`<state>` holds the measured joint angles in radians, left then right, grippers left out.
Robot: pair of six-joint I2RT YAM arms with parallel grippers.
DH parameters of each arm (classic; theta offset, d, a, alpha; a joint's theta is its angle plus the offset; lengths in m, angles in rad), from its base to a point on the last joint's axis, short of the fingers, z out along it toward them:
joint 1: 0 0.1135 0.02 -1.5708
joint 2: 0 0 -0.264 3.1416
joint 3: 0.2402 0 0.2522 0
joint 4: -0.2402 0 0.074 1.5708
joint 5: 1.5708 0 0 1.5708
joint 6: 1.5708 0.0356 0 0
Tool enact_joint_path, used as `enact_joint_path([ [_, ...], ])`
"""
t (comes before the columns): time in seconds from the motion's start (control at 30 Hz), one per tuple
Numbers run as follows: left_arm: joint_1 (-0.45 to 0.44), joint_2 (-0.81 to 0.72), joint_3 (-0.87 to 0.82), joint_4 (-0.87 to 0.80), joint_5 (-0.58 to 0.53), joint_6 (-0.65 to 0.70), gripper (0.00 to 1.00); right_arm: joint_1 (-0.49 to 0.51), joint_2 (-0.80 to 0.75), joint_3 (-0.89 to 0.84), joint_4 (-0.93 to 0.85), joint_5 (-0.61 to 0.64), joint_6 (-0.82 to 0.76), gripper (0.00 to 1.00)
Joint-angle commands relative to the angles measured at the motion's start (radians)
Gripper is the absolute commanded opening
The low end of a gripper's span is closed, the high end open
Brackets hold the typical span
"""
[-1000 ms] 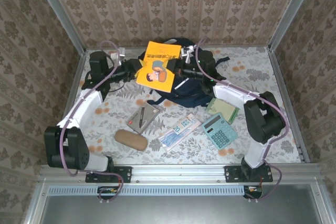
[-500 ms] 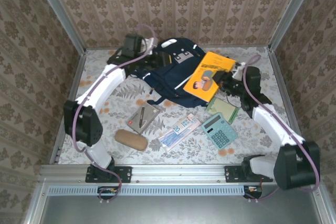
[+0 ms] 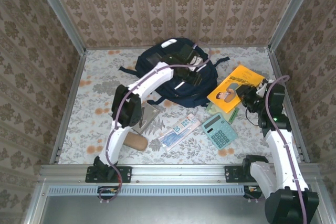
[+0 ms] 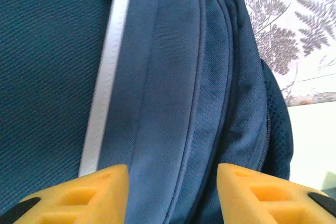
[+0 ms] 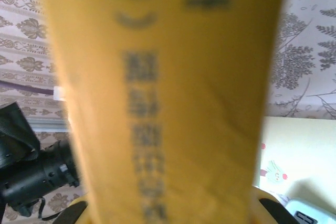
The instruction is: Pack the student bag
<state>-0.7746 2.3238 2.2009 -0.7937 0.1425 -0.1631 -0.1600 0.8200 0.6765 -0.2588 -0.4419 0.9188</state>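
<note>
Left claw [image 4: 172,176] parted over bag [image 4: 52,77]; right claw [image 3: 245,93] clamps book [image 3: 232,82].

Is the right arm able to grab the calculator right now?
Probably not yet: the right arm has its jaws shut on the orange book, though the calculator lies nearby with nothing on it.

Orange bk [image 3: 231,85] now R of bag [image 3: 149,64]

The fingers [image 4: 89,195] of my left gripper [image 4: 172,184] looked like matt yellow plastic; the student bag [image 4: 52,66] was finely woven navy cloth; the orange book [image 3: 231,85] had a smooth paper cover
</note>
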Motion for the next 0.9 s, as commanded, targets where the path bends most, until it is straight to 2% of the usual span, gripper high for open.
enact_joint_path([
  [0.0,-0.018,0.044,0.076,-0.072,-0.102,0.098,0.49,-0.010,-0.034,0.008,-0.022,-0.030,-0.023,0.00],
  [0.4,-0.090,0.173,0.114,-0.078,-0.388,0.245,0.55,-0.012,-0.033,-0.034,0.039,-0.074,0.049,0.00],
  [0.47,-0.091,0.183,0.116,-0.076,-0.440,0.238,0.42,-0.012,-0.033,-0.041,0.055,-0.089,0.058,0.00],
  [0.5,-0.091,0.184,0.118,-0.074,-0.460,0.237,0.32,-0.012,-0.032,-0.043,0.061,-0.097,0.058,0.00],
  [0.57,-0.091,0.174,0.127,-0.077,-0.492,0.233,0.04,-0.012,-0.026,-0.045,0.065,-0.113,0.053,0.00],
  [0.6,-0.091,0.163,0.131,-0.078,-0.506,0.226,0.00,-0.011,-0.023,-0.046,0.072,-0.121,0.051,0.00],
  [0.87,-0.073,-0.023,0.135,-0.064,-0.505,0.177,0.00,-0.001,0.066,-0.051,0.178,-0.209,0.073,0.00],
])
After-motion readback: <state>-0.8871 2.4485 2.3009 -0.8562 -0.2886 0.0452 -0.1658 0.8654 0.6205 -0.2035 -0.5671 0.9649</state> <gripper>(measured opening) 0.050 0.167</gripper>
